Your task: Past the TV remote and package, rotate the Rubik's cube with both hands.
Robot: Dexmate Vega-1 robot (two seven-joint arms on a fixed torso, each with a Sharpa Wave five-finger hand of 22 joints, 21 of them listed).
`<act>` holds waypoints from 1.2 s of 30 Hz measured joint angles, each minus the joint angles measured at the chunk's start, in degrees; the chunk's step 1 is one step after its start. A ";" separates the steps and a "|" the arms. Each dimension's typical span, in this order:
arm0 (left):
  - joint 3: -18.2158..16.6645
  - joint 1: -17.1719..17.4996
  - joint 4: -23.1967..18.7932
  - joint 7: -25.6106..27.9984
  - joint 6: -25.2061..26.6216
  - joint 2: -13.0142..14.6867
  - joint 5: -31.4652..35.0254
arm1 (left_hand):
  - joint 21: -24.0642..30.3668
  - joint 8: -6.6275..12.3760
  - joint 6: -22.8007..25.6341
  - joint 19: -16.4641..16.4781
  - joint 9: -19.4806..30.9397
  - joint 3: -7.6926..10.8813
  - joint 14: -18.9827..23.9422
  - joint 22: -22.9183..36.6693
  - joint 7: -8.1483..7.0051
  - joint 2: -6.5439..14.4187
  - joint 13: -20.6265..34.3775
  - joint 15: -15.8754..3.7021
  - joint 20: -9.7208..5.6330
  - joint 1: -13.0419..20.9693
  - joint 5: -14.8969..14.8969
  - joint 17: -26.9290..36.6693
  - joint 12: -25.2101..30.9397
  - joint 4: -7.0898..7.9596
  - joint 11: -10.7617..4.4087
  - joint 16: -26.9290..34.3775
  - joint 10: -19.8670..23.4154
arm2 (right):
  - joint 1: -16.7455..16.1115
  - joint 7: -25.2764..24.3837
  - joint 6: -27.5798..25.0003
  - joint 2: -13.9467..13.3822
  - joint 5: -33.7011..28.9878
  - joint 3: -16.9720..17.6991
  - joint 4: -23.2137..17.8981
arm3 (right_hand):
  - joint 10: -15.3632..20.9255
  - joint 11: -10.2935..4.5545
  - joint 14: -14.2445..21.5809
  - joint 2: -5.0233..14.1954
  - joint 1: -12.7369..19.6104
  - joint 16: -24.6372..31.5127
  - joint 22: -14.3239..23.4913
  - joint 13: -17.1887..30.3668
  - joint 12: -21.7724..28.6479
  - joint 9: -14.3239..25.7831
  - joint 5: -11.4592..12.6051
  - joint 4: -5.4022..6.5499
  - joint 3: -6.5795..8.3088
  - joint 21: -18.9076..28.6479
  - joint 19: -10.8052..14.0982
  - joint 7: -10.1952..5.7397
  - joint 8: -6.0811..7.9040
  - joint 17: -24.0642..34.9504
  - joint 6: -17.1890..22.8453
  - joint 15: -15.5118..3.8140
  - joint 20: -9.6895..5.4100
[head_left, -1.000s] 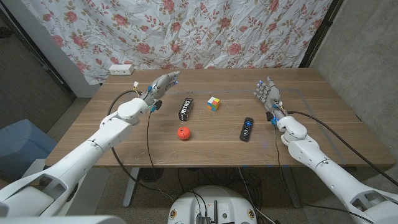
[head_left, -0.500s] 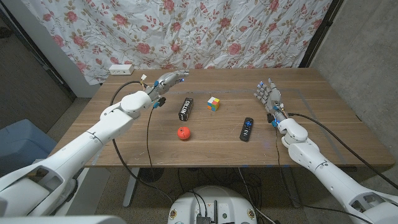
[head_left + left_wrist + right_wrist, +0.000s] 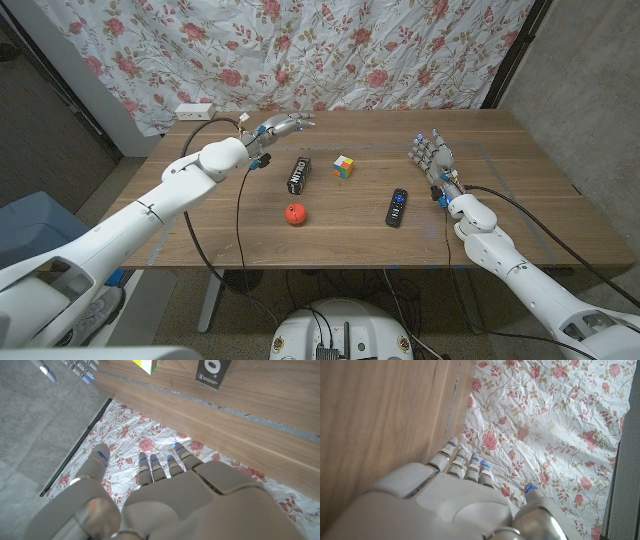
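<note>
Since the last frame our left hand (image 3: 278, 127) has swung further out over the table, fingers loosely spread and holding nothing; our right hand (image 3: 432, 155) has barely moved, fingers apart, also empty. The Rubik's cube (image 3: 344, 166) sits between the two hands, just beyond the left fingertips and beside the black package (image 3: 299, 174), with the TV remote (image 3: 397, 206) nearer the right hand. In the left wrist view the cube (image 3: 146, 365) is cut off at the frame edge.

Wooden table (image 3: 520, 215), long edges running left to right. Near the middle, toward the far edge: Rubik's cube (image 3: 344, 167). Just left of it, a black package (image 3: 299, 175) lying flat. Toward the near edge: an orange ball (image 3: 294, 213), and right of that a black TV remote (image 3: 397, 207). At the far left corner, a white power strip (image 3: 194, 111).
</note>
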 measured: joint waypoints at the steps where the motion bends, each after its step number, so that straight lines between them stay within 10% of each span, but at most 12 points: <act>1: 0.19 -0.19 -0.49 -0.11 0.44 0.28 0.58 | 0.00 0.00 -0.01 0.00 0.10 0.00 0.00 0.00 0.01 -0.02 0.00 0.00 0.00 0.39 0.00 0.00 0.00 0.00 -0.01 0.00 0.01 | 0.01 0.08 0.04 0.00 0.04 0.00 0.00 | 0.00 0.00 0.00 0.00 0.00 0.00 0.00 -0.05 0.00 0.00 0.00 0.01 -0.01 0.00 0.00 0.00 0.00 0.00 0.00 0.00 0.00; 18: 3.76 -5.91 -3.25 -6.68 4.17 3.09 11.35 | -0.37 0.00 0.92 -0.04 0.12 0.69 0.30 0.01 -1.54 -1.48 -0.01 -0.30 0.62 3.89 0.00 -0.01 0.00 -0.17 -1.04 0.00 1.64 | -0.42 0.11 0.51 0.78 0.33 -0.08 0.31 | 0.00 0.00 0.18 0.00 0.00 0.00 0.00 -0.12 0.00 0.00 0.00 0.15 -0.16 0.22 0.29 0.21 0.00 -0.27 0.20 0.19 0.29; 36: 9.06 -13.10 -1.37 -15.47 2.01 2.39 23.91 | -1.35 0.00 0.59 -8.32 0.11 0.57 -2.17 0.16 -0.76 -5.42 -0.01 -0.32 1.14 8.29 0.00 -0.01 0.00 -0.06 -1.55 -0.27 2.76 | -0.92 -0.29 0.63 0.65 0.04 -0.19 -0.05 | 0.00 0.00 0.20 0.00 0.00 0.00 -0.01 -0.11 0.00 -0.01 0.00 0.40 -0.40 0.22 0.82 0.21 0.00 -0.53 0.82 0.21 0.83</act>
